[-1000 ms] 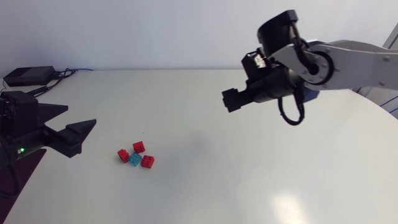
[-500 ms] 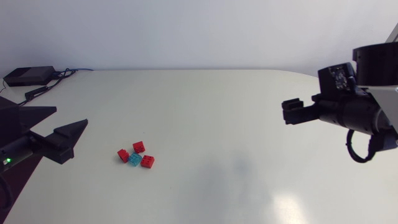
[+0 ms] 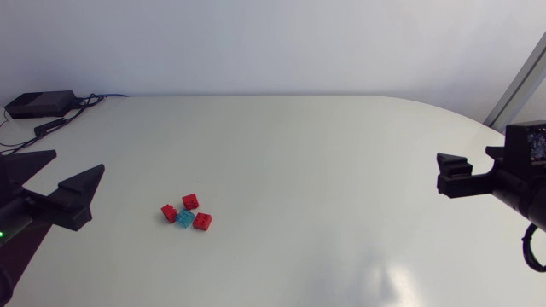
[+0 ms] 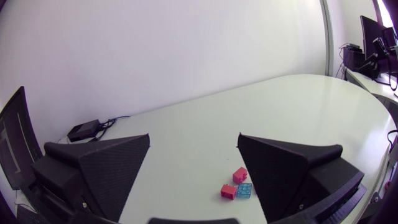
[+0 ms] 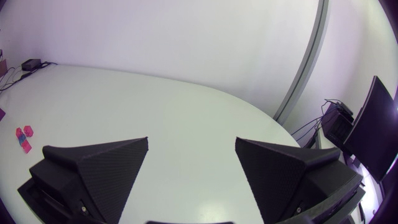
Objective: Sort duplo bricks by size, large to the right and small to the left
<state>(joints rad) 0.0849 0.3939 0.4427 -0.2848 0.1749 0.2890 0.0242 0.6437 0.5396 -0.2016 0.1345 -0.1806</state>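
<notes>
right gripper (image 5: pixel 191 142) has pulled far back to the right, and left gripper (image 4: pixel 194 137) slid back a little. both are wide open, holding nothing. three bumpy red bricks (image 3: pixel 202 221) and one blue brick (image 3: pixel 185 217) sit bunched on the smooth, shiny white table (image 3: pixel 299 153), near left.

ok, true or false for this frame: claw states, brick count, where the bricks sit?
1. The left claw and right claw are both open and hold nothing. True.
2. Three red bricks lie on the table. True.
3. The blue brick lies well apart from the red ones. False: it sits among them in one tight group.
4. The right claw is above the bricks. False: it is at the table's right side, and the bricks lie far nearer the left claw.
</notes>
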